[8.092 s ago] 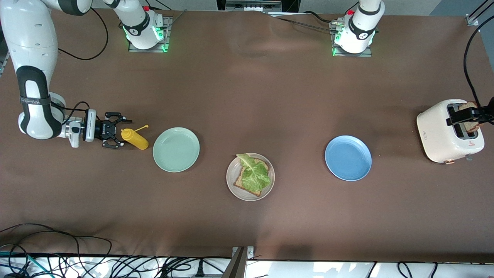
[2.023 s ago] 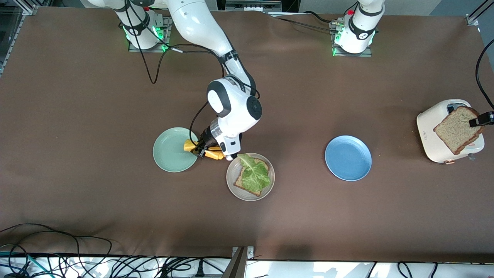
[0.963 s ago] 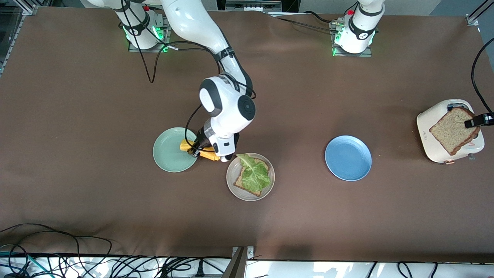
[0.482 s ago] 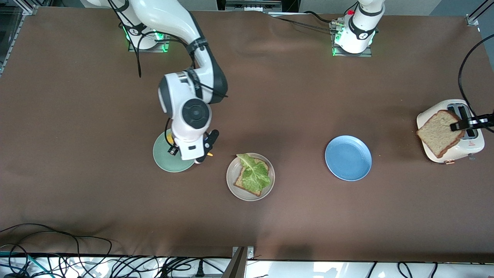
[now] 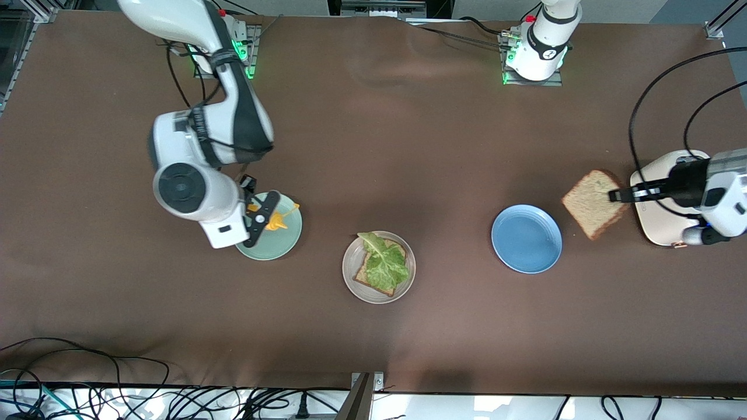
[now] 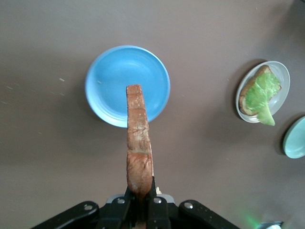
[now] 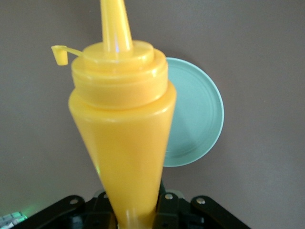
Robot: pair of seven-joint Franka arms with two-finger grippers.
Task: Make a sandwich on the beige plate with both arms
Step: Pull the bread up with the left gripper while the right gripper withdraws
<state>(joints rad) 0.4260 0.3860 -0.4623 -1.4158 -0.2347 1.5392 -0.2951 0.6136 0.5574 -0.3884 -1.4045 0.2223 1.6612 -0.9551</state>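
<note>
A light, soft bread slice is pinched at its edge by the left gripper over the bench beside the blue plate; crumbling is likely under harder squeezing. A slippery yellow bottle is clamped by the right gripper over the green plate. The half-built sandwich is left on the beige plate.

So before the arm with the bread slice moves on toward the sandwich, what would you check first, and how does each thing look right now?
1. Left gripper shut on the bread slice: ok, held by one edge.
2. Slice clear of the toaster: ok, in the air between it and the blue plate.
3. Beige plate ready: ok, bottom bread and lettuce leaf lie on it.
4. Right gripper away from the beige plate: ok, over the mint green plate.
5. Yellow sauce bottle secure: ok, gripped.
6. Sauce on the lettuce: none.
</note>
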